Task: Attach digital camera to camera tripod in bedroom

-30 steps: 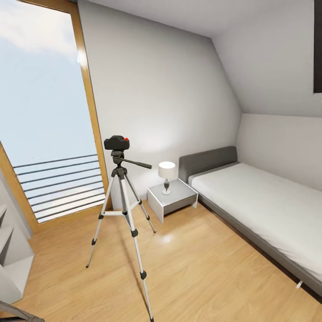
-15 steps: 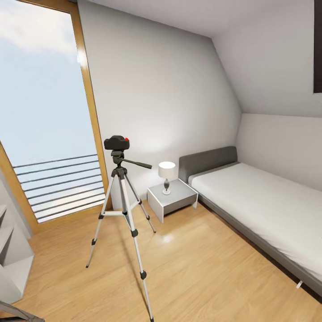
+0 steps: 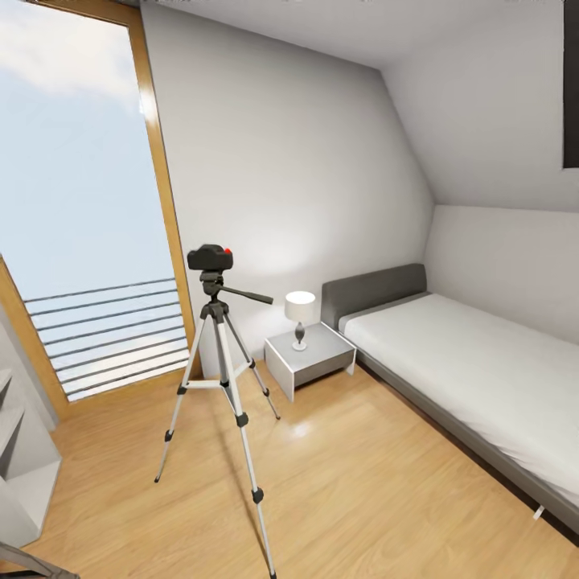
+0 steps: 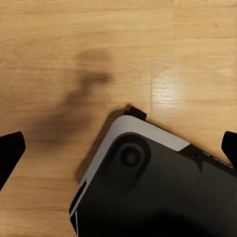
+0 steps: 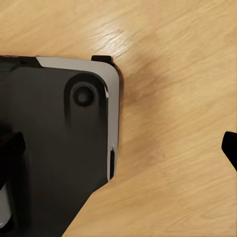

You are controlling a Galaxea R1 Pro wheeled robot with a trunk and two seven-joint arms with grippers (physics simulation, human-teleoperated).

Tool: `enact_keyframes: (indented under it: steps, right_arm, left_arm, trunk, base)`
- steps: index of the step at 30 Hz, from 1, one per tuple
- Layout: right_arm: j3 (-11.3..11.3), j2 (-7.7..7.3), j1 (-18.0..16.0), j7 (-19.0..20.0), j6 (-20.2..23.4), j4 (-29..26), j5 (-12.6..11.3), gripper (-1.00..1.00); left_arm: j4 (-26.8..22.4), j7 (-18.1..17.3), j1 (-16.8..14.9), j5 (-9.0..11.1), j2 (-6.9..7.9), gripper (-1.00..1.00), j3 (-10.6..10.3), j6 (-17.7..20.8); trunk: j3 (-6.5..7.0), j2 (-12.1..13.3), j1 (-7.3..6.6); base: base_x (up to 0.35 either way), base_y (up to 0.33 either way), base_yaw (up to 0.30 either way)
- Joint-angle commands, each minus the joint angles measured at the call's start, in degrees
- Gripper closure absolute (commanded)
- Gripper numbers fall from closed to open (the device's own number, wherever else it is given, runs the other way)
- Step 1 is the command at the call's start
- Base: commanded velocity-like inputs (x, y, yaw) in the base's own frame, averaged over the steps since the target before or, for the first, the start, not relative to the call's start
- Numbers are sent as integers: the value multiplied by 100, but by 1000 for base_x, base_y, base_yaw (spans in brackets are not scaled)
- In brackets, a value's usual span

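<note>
Digital camera: sitting atop the head of the camera tripod, seemingly mounted already, red spot upward.
Camera tripod: standing with legs splayed on the wood floor, which is keeping the camera level, beside the window.
Nightstand: carrying a lamp, between tripod and bed.
Left tool: hanging over the floor above the robot's base, fingertips spread wide, holding nothing.
Right tool: likewise spread wide and empty, parked clear, judged because the mounting looks complete.

White sloped walls, plank floor, tall window, grey bed, nightstand bearing lamp.
</note>
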Motion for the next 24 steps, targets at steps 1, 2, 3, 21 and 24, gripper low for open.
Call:
enact_keyframes:
  steps: [1, 2, 3, 21, 24]
  right_arm:
    - [-18, 7, -6, -6, -36, 15, 31, -100]
    - [-18, 11, -6, -20, -44, 15, 31, -100]
    - [-18, 13, -6, -36, -50, 15, 31, -100]
    - [-10, 65, -6, -114, -91, 15, 43, -100]
    - [-9, 66, -6, -114, -96, 15, 45, -100]
  left_arm:
    - [-5, 22, 1, 37, 0, -100, -52, -6]
    - [-5, 22, 1, 35, 1, -100, -51, -6]
    - [-5, 22, 1, 36, 1, -100, -51, -6]
    - [-5, 23, 1, 36, 0, -100, -44, -6]
    - [-5, 24, 1, 35, 1, -100, -46, -6]
  trunk:
    - [5, -3, 2]
    - [11, -3, 2]
    - [16, -3, 2]
    - [37, -3, 2]
    - [37, -3, 2]
  base:
    - [0, 0, 0]
    - [0, 0, 0]
    - [0, 0, 0]
    - [0, 0, 0]
    - [0, 0, 0]
